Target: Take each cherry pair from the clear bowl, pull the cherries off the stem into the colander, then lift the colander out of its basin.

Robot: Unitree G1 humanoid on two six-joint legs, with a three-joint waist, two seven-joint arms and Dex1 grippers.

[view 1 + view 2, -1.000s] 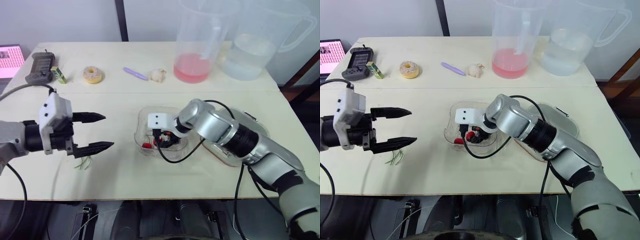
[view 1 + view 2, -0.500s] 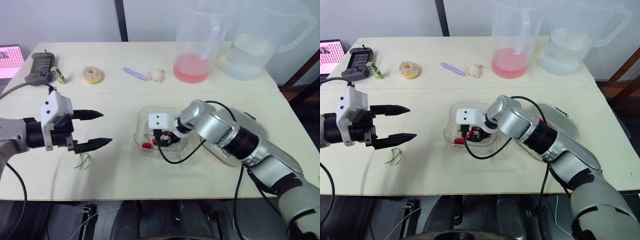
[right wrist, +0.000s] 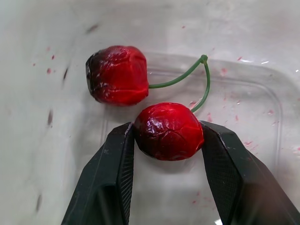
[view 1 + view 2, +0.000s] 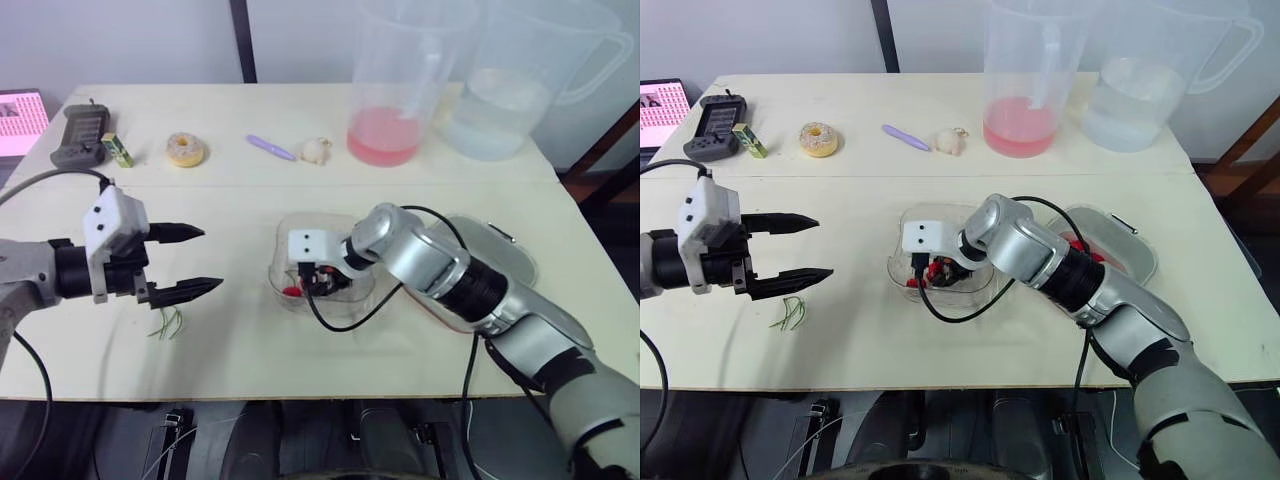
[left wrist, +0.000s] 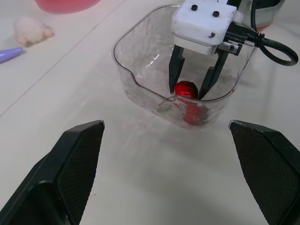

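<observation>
- While the right gripper [image 5: 187, 93] reaches down inside the clear bowl [image 5: 140, 89], its two black fingers [image 3: 112, 168] are clamped on one red cherry [image 3: 168, 131], one pad pressed against each side of the fruit.
- A thin green stem [image 3: 187, 77] arches from that cherry to the second cherry [image 3: 117, 75] of the pair, which lies on the bowl's floor just beside the held one.
- The bowl sits near the middle of the table [image 4: 940, 340], its inside flecked with red juice.
- The colander [image 4: 1128, 252] rests in its basin just right of the bowl, partly hidden behind the right arm, with something red showing inside it.
- The left gripper [image 4: 824, 246] hangs over the table well to the left of the bowl, its fingers spread wide and holding nothing, pointing right toward the bowl.
- A few loose green stems [image 4: 788, 314] lie on the table just nearside of the left gripper.
- At the far edge stand a pitcher with pink liquid [image 4: 1022, 120] and, to its right, a pitcher of water [image 4: 1125, 110].
</observation>
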